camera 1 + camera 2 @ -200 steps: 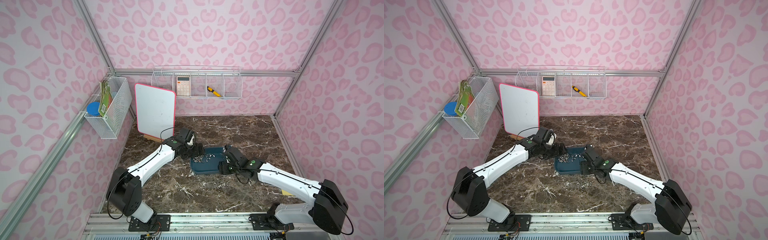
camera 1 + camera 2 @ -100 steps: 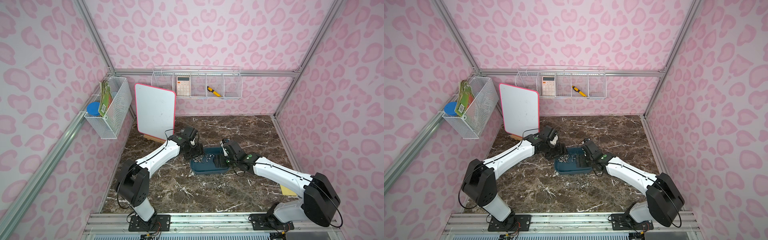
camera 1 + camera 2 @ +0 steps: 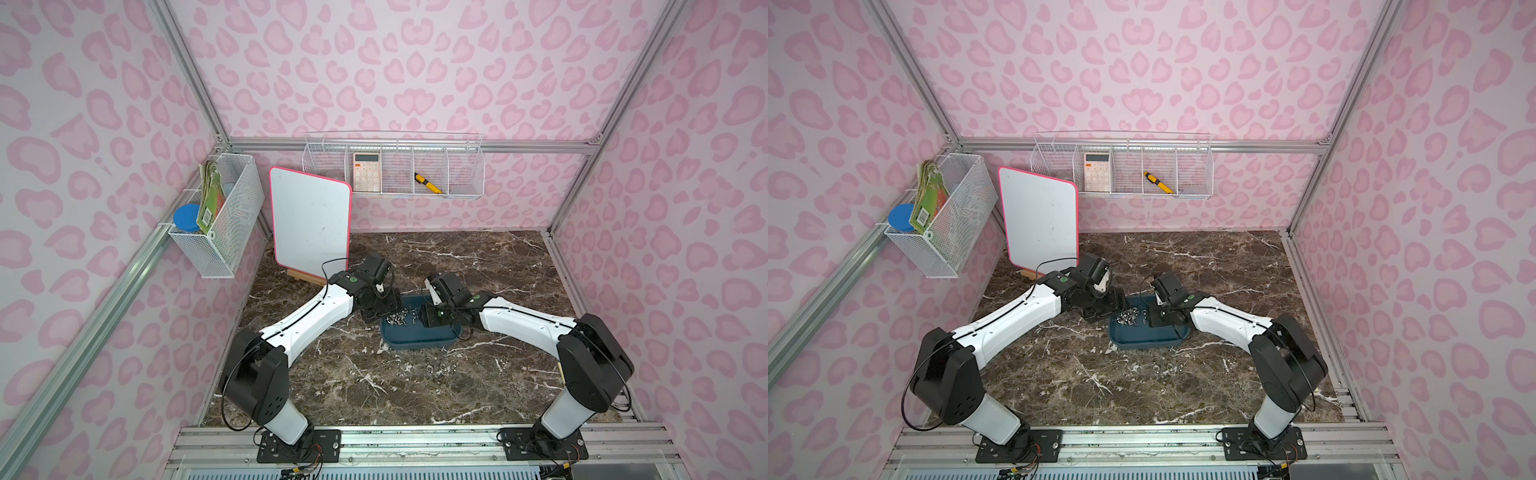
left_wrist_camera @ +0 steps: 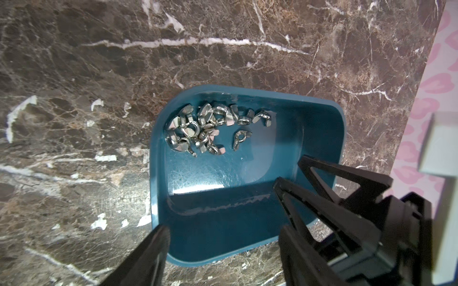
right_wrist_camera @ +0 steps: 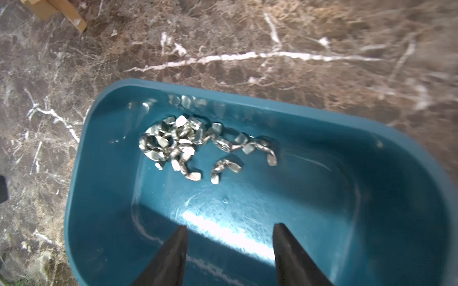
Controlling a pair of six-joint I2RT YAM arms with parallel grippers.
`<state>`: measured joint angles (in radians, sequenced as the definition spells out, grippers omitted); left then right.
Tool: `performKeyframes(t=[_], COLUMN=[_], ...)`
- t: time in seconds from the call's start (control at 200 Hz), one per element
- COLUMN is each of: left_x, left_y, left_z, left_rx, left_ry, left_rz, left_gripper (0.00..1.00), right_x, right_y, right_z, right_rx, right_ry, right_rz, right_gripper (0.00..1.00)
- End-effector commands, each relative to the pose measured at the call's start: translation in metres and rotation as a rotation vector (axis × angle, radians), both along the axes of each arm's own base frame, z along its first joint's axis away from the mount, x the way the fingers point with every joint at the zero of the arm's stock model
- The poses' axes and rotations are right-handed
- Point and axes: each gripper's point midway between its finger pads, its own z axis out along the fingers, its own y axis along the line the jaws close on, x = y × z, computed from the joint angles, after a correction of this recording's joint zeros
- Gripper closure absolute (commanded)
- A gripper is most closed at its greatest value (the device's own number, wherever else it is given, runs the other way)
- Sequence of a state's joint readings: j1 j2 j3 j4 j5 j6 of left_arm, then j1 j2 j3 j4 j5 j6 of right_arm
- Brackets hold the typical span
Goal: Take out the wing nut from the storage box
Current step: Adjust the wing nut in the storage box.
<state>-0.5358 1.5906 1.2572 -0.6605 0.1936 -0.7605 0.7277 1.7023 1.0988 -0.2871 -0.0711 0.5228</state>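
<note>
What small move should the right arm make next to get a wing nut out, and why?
Probably ease the right gripper forward and down onto the lone wing nut. Its jaws stand open and empty over the storage box, and that nut lies apart from the heap, so it looks easiest to pinch alone.

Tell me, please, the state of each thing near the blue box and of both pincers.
storage box, flat on the table, uncovered.
wing nuts, heaped at one end inside the box.
single wing nut, lying apart from the heap, not held.
left pincer, jaws wide apart, empty, held above the box.
right pincer, open, empty, above the box floor.
whiteboard, standing upright.
</note>
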Motion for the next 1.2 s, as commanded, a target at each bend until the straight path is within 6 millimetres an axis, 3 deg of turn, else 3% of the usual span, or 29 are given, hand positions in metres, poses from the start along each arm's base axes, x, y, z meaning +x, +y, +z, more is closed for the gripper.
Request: performKeyframes(t=[0.0, 0.155, 0.23, 0.575, 0.905, 0.925, 1.055, 1.195], left_x=[-0.003, -0.004, -0.001, 0.019, 0.029, 0.036, 0.042, 0.043], left_y=[0.007, 0.005, 0.004, -0.015, -0.029, -0.034, -0.042, -0.054], left_z=[-0.002, -0.003, -0.006, -0.025, -0.055, -0.047, -0.053, -0.056], left_rx=[0.029, 0.031, 0.052, 0.113, 0.229, 0.225, 0.249, 0.234], left_ry=[0.001, -0.011, -0.026, -0.022, -0.037, -0.065, -0.065, -0.046], left_rz=[0.006, -0.035, -0.057, -0.157, -0.321, -0.33, -0.363, -0.374], left_gripper=[0.26, 0.3, 0.38, 0.57, 0.61, 0.62, 0.64, 0.66], right_x=[0.001, 0.004, 0.004, 0.002, -0.005, -0.006, -0.01, -0.014], right_y=[0.009, 0.013, 0.013, -0.004, -0.038, -0.039, -0.051, -0.063], right_z=[-0.001, 0.0, 0.002, 0.025, 0.046, 0.047, 0.051, 0.053], right_rx=[0.013, 0.018, 0.025, 0.049, 0.103, 0.106, 0.109, 0.105], right_ry=[0.006, 0.003, 0.001, -0.041, -0.063, -0.061, -0.065, -0.071], right_rz=[0.029, 0.031, 0.034, -0.014, -0.101, -0.104, -0.133, -0.164], right_gripper=[0.48, 0.47, 0.45, 0.27, 0.16, 0.14, 0.04, 0.03])
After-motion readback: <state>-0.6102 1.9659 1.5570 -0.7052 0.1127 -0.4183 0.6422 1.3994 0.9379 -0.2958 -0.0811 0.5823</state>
